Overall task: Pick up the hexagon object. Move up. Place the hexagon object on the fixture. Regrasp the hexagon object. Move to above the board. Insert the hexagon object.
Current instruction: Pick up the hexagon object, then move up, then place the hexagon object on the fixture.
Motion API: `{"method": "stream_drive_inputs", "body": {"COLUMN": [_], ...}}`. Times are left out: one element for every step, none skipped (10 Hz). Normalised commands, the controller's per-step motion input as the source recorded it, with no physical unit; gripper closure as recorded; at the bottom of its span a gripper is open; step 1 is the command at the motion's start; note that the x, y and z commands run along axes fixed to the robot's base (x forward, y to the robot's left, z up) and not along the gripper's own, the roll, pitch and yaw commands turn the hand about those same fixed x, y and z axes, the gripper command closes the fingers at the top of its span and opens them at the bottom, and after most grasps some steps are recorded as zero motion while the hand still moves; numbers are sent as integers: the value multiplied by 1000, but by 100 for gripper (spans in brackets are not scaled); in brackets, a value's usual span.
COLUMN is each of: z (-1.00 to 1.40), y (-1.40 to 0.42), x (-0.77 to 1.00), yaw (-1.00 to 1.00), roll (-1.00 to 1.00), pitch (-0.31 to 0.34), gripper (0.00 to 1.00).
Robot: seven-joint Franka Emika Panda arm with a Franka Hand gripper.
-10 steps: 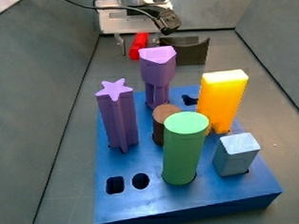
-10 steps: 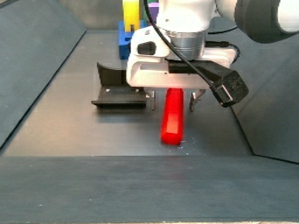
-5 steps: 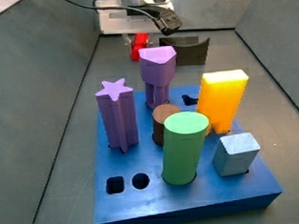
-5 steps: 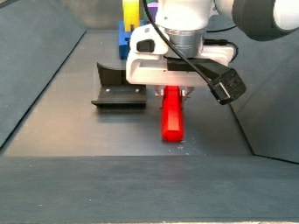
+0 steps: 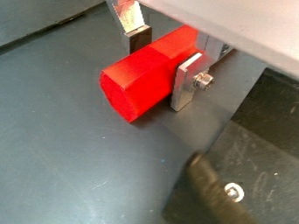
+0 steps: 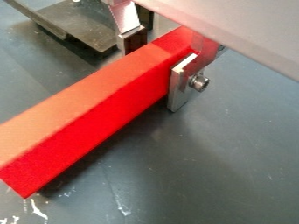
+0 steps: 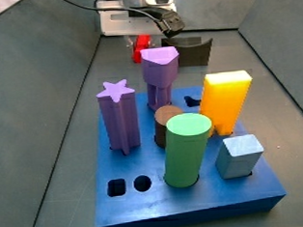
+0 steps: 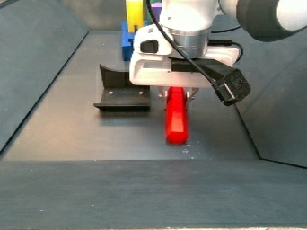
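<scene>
The pincer [image 6: 158, 54] is pinching one end of the red hexagon object [image 6: 93, 118] — a long, stiff, smooth bar lying on the bench [image 8: 84, 144] beside the fixture [image 8: 120, 93]. Gripped this far off-centre, it will likely tip.

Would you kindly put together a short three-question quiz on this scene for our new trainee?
1. True or false: the gripper has its fingers on either side of the red hexagon object.
2. In a side view, the fixture stands: A) beside the red hexagon object, on the floor; B) on the blue board; C) on the green cylinder.
3. Fill in: the piece with a star-shaped top is ____ in colour.

Key: 1 true; 2 A; 3 purple.
</scene>
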Motion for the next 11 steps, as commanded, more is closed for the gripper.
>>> {"method": "stream_drive_inputs", "body": {"z": [0, 833, 809, 746, 599, 483, 316, 190, 1000, 1000, 1000], "y": [0, 0, 62, 57, 33, 21, 12, 8, 0, -1, -3], "x": [0, 0, 46, 31, 10, 4, -9, -15, 0, -2, -11], "yaw": [0, 0, 15, 15, 8, 5, 4, 3, 0, 0, 1], "roll": [0, 0, 9, 4, -5, -8, -9, -9, 0, -2, -5], "pitch": [0, 0, -6, 14, 44, 48, 44, 35, 0, 5, 15], "gripper": [100, 100, 100, 100, 100, 100, 100, 100, 100, 100, 100]}}
